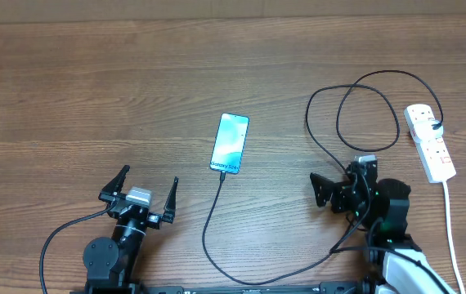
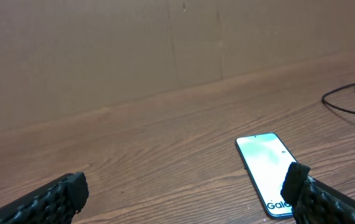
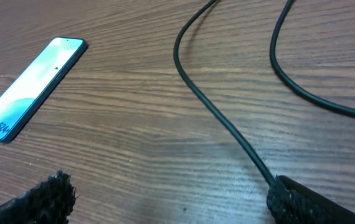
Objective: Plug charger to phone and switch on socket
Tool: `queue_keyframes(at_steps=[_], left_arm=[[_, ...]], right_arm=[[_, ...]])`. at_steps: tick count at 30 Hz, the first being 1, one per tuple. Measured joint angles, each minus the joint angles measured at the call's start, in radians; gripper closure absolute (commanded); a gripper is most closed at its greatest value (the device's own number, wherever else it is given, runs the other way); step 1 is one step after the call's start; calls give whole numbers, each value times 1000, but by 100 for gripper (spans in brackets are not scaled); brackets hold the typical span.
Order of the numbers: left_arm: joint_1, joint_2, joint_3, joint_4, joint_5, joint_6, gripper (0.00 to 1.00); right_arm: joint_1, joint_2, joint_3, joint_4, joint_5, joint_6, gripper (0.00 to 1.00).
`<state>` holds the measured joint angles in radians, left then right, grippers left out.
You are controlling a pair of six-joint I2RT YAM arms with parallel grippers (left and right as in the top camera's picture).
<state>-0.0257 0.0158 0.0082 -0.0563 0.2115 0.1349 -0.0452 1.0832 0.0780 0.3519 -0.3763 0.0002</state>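
The phone [image 1: 230,144] lies flat mid-table, teal screen up, "Galaxy S24" text at its near end. It also shows in the left wrist view [image 2: 263,167] and the right wrist view [image 3: 33,86]. The black charger cable [image 1: 210,220] meets the phone's near end, where its tip [image 1: 222,175] appears plugged in. It runs past my right gripper, loops, and ends at the white socket [image 1: 430,144] at far right. The cable shows in the right wrist view [image 3: 221,118]. My left gripper [image 1: 149,183] [image 2: 184,186] is open and empty, near-left of the phone. My right gripper [image 1: 341,178] [image 3: 171,190] is open and empty, with the cable beside its right finger.
The socket's thick white cord [image 1: 452,233] runs toward the near right edge. A black plug [image 1: 436,126] sits in the socket's far end. A brown wall [image 2: 134,50] stands behind the table.
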Motion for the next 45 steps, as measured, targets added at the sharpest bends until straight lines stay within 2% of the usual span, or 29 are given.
queue_keyframes(at_steps=[7,32,45], left_arm=[[0,0,0,0,0,0,0],[0,0,0,0,0,0,0],[0,0,0,0,0,0,0]], right_arm=[[0,-90,-50,-8,4,0,0],[0,-520,-60,-406,14,0,0],[0,-731,-60,-413,6,27,0]])
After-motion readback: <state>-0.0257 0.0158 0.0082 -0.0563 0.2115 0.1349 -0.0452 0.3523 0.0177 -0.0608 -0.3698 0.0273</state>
